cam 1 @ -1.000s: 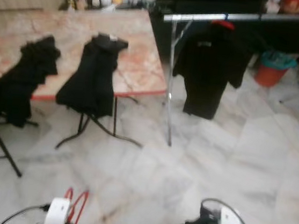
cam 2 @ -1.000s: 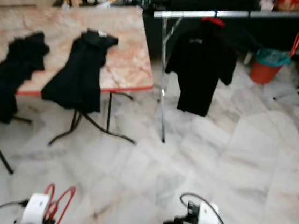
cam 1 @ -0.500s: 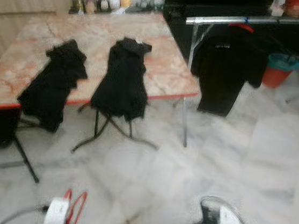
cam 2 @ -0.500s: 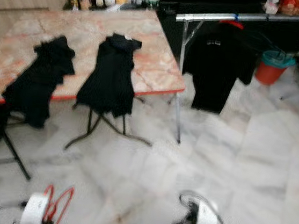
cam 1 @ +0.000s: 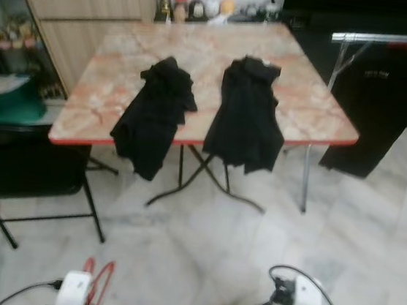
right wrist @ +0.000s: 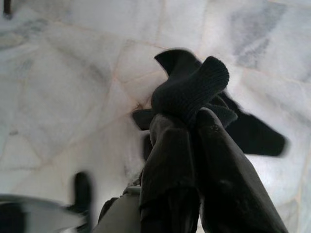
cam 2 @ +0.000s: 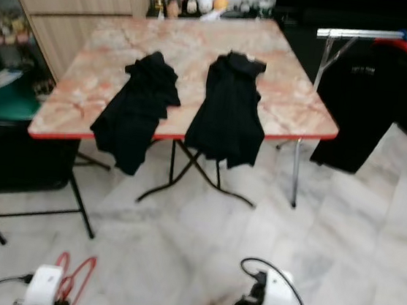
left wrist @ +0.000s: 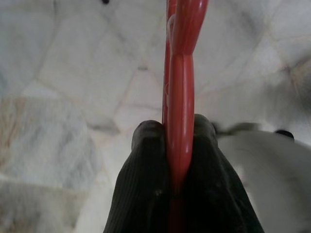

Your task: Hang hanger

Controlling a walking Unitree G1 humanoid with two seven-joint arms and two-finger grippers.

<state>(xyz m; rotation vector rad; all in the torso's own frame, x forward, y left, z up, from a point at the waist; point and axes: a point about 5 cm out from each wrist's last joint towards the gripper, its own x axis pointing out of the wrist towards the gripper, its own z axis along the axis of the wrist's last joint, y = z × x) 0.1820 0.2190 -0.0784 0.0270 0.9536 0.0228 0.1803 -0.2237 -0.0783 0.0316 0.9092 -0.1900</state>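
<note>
Two garments on the table, one hanger in our grip

Two black garments, one to the left and one to the right, drape over the near edge of the marble-patterned folding table at the centre of the head views. At upper right, a black shirt hangs from a metal clothes rail. A black folding chair stands at the left, on the pale marble floor.

Low at the bottom left we hold the red hanger: our left gripper has its fingers pressed tight against the hanger's bar. At the bottom right, our right gripper is clamped on a dark knitted cloth.
</note>
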